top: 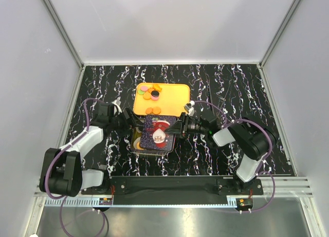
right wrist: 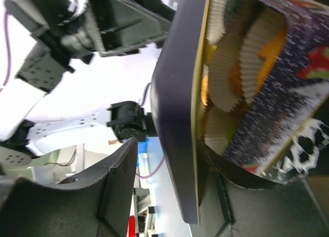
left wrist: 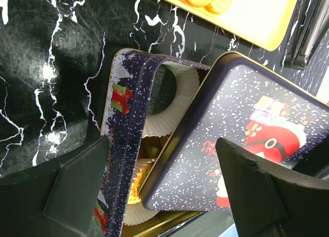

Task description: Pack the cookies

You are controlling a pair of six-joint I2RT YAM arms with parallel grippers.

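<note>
A dark blue Christmas tin (top: 140, 140) sits in front of the orange tray (top: 172, 95). Its Santa lid (top: 159, 133) lies askew and tilted over it. Loose cookies (top: 151, 91), orange, black, green and pink, lie on the tray, with two more orange cookies (top: 153, 111) at its near edge. In the left wrist view the tin (left wrist: 115, 144) holds white paper cups with a dark cookie (left wrist: 164, 90) and an orange one (left wrist: 134, 183). My left gripper (left wrist: 164, 147) is open over the lid's corner. My right gripper (right wrist: 169, 155) is open, its jaws either side of the lid's edge (right wrist: 180, 144).
The tray's near edge almost touches the tin. Grey walls enclose the black marbled table (top: 231, 88) on three sides. Both arms reach in towards the tin from left and right, close to each other.
</note>
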